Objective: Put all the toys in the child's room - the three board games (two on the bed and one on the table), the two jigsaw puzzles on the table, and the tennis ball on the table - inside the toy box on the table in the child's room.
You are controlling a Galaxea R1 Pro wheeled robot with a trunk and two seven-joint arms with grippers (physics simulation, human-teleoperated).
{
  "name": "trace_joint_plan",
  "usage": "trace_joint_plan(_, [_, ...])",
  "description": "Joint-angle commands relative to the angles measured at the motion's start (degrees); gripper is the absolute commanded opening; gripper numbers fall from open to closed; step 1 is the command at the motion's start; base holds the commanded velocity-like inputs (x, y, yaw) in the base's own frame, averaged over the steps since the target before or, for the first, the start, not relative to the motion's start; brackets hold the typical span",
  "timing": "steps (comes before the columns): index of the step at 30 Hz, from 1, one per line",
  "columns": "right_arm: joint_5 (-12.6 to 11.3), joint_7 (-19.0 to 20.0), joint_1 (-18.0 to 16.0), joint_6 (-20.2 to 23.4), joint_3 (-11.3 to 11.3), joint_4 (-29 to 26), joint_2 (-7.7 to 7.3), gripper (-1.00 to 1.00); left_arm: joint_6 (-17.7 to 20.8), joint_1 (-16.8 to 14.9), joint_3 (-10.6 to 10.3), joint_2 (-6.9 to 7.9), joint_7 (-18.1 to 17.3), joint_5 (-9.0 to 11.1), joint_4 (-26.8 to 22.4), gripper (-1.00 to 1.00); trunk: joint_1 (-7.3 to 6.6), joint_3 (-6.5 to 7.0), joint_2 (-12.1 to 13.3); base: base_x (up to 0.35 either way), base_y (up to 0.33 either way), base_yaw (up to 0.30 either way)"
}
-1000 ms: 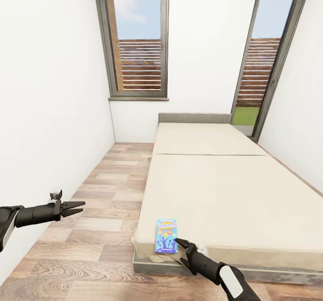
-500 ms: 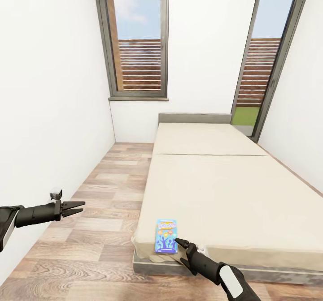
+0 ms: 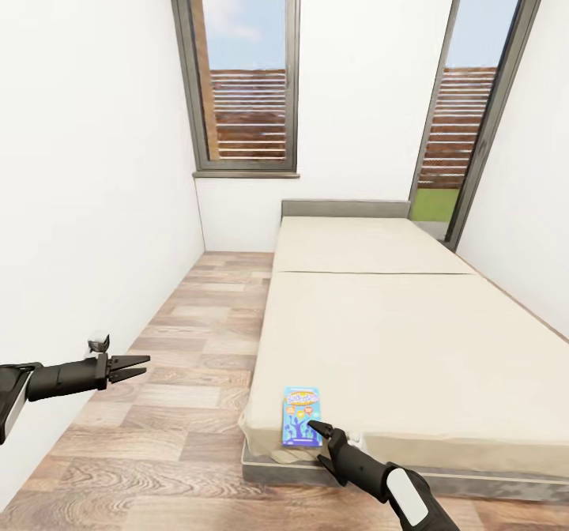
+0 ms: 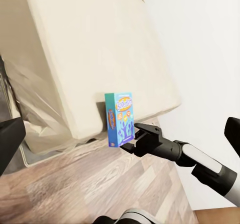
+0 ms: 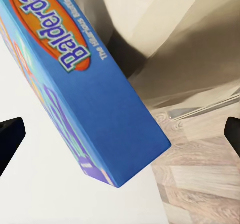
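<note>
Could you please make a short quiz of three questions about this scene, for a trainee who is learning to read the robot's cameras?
1. True or false: the blue board game lies at the near corner of the bed.
2. Which gripper is closest to the board game? A) the left gripper B) the right gripper
3. Fill in: in the right wrist view, the lettering on the game's lid begins "Balder___".

Key
1. True; it lies flat on the beige mattress, at the corner near the wooden floor.
2. B; its open jaws are at the box's near end, while the left gripper hangs over the floor, apart from the bed.
3. "dash"; the rest runs out of the picture.
</note>
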Motion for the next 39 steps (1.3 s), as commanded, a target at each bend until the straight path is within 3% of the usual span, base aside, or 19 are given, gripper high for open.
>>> trace_joint_plan(1, [0.0,0.1,0.0,0.4,-0.4,0.0,0.07,1.0,0.6,0.0,0.1,-0.02,-0.4,-0.4,0.0,1.0,-0.01,-0.06,0.0,0.0,0.014,0.0])
trace_joint_plan(31, [0.0,0.1,0.0,0.4,-0.4,0.0,0.14,1.0,0.6,0.0,0.1,-0.06,-0.4,-0.5,0.0,1.0,-0.01,-0.06,0.0,0.005,0.002,0.0])
trace_joint_plan(32, [0.0,0.1,0.0,0.4,-0.4,0.0,0.16,-1.0,0.6,0.0,0.1,-0.05,-0.4,-0.5,0.0,1.0,-0.01,-0.06,0.0,0.007,0.0,0.0])
trace_joint_plan(39, [0.0,0.1,0.0,0.4,-0.4,-0.1,0.24,-1.0,0.7,0.0,0.1,-0.07,-0.4,-0.4,0.0,1.0,-0.01,-0.06,0.0,0.002,0.0,0.0])
